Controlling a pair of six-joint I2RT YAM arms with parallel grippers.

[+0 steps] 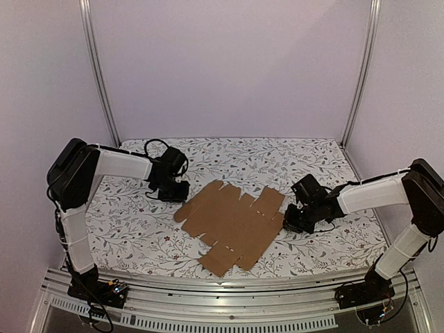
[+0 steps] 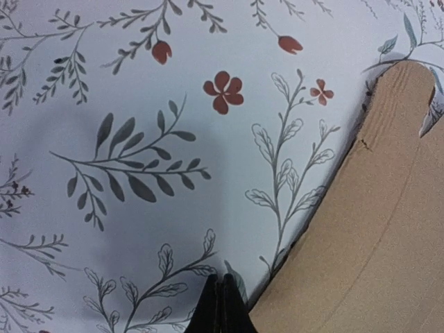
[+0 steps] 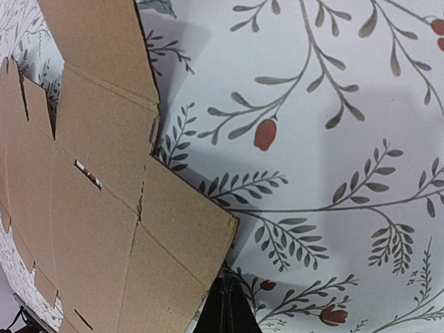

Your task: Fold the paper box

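Note:
The paper box (image 1: pixel 232 225) is a flat brown die-cut sheet with flaps and slots, lying in the middle of the table. My left gripper (image 1: pixel 182 195) is shut and empty, low over the cloth just beyond the sheet's far left corner; in the left wrist view its tips (image 2: pixel 222 295) point at bare cloth beside a rounded flap (image 2: pixel 378 208). My right gripper (image 1: pixel 288 223) is shut and empty at the sheet's right edge; in the right wrist view its tips (image 3: pixel 227 298) sit by the corner of a flap (image 3: pixel 118 229).
The table carries a white cloth with a leaf and red flower print (image 1: pixel 139 229). Two metal posts (image 1: pixel 99 69) (image 1: pixel 362 69) stand at the back corners before lilac walls. A metal rail (image 1: pixel 229 295) runs along the near edge.

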